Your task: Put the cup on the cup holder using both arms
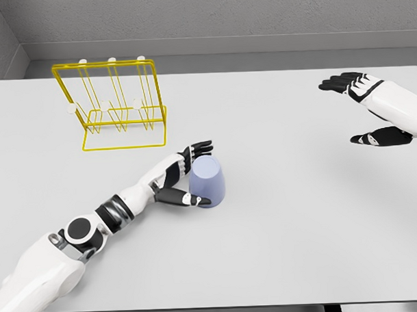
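A white table is seen from the head camera, with grey walls behind it. At the far left of the table a yellow wire cup holder is stood upright, its pegs tipped with white caps. Nearer the front, the left arm is stretched in from the lower left corner, and the left hand is set against a pale blue cup. The cup is stood upside down on the table, narrower end up, just right of the palm. The fingers are extended along the cup's far side, and the thumb is laid along its near lower edge, so the cup is cradled between them in a loose, partly open grip; a firm hold cannot be confirmed. The cup is kept well apart from the holder. At the far right edge the right hand is held above the table, fingers held out close together and thumb apart, with nothing in it.
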### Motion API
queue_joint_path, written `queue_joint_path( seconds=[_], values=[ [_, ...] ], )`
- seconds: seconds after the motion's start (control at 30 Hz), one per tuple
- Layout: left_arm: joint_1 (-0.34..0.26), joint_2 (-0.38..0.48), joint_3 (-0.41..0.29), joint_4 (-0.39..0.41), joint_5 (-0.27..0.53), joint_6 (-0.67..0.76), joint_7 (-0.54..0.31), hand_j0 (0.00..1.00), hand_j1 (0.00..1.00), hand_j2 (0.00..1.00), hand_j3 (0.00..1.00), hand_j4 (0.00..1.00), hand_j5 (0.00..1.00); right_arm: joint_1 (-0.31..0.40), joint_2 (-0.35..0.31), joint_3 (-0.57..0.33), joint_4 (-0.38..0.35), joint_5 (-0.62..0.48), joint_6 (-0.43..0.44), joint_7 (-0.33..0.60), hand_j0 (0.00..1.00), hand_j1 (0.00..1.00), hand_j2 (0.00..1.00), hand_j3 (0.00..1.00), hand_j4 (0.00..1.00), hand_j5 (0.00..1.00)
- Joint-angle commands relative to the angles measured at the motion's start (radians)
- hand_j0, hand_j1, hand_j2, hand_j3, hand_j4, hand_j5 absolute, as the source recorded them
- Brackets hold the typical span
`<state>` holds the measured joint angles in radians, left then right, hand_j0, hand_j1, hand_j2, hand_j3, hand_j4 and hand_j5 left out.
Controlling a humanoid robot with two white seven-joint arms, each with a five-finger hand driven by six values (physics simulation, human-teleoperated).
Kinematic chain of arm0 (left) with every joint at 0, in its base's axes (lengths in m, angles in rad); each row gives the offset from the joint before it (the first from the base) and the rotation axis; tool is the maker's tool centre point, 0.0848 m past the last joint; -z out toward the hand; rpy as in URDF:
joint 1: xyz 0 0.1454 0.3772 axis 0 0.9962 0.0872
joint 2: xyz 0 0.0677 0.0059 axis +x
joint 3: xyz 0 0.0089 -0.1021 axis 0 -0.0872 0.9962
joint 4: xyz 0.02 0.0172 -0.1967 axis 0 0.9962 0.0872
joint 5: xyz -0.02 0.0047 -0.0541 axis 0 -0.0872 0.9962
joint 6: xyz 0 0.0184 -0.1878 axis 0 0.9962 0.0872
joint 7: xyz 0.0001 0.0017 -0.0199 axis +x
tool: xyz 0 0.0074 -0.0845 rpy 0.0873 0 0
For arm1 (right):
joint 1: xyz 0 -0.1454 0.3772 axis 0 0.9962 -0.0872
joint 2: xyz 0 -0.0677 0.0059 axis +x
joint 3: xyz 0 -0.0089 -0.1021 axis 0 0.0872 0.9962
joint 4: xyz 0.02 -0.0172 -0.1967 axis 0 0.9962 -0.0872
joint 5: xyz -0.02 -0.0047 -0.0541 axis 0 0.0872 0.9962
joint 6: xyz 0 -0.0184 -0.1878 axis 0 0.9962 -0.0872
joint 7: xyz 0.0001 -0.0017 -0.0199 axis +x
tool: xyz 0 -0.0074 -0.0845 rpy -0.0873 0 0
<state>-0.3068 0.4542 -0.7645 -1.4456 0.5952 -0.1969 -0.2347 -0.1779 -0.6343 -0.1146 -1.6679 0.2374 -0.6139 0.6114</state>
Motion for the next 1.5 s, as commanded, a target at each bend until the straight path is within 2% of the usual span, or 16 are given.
queue_joint_path(
  seconds=[0.0,0.07,0.17,0.37,0.6,0.93,1.47],
  values=[
    [0.000,-0.002,-0.002,0.005,0.003,-0.001,-0.002,1.00,1.00,1.00,1.00,1.00,1.00,0.000,-0.001,0.000,0.000,-0.007,0.003,-0.001,1.00,1.00,1.00,1.00,1.00,1.00],
    [0.000,-0.002,-0.004,0.005,-0.002,-0.002,-0.002,0.97,0.97,0.97,0.97,0.97,0.97,0.000,-0.001,0.000,-0.003,-0.007,0.003,-0.001,1.00,1.00,1.00,1.00,1.00,1.00],
    [-0.002,-0.002,-0.004,0.002,-0.002,-0.004,-0.002,0.76,0.76,0.76,0.76,0.76,0.76,0.002,-0.001,0.000,-0.003,-0.007,0.003,-0.001,1.00,1.00,1.00,1.00,1.00,1.00],
    [-0.008,-0.022,-0.004,0.001,-0.023,-0.004,-0.002,0.61,0.61,0.61,0.61,0.61,0.61,0.002,-0.001,0.000,0.000,-0.007,0.003,-0.001,1.00,1.00,1.00,1.00,1.00,1.00],
    [-0.011,-0.029,0.008,-0.009,-0.018,-0.010,0.000,0.61,0.61,0.61,0.61,0.61,0.61,0.002,-0.001,0.000,0.000,-0.007,0.003,-0.001,1.00,1.00,1.00,1.00,1.00,1.00],
    [-0.005,0.000,0.105,-0.102,-0.012,-0.010,0.000,0.62,0.62,0.62,0.62,0.62,0.62,0.002,-0.001,0.000,-0.003,-0.007,0.003,-0.001,1.00,1.00,1.00,1.00,1.00,1.00],
    [-0.008,0.081,0.248,-0.173,-0.009,-0.010,0.002,0.62,0.62,0.62,0.62,0.62,0.62,0.002,0.001,0.000,-0.003,-0.007,0.003,-0.001,1.00,1.00,1.00,1.00,1.00,1.00]
  ],
)
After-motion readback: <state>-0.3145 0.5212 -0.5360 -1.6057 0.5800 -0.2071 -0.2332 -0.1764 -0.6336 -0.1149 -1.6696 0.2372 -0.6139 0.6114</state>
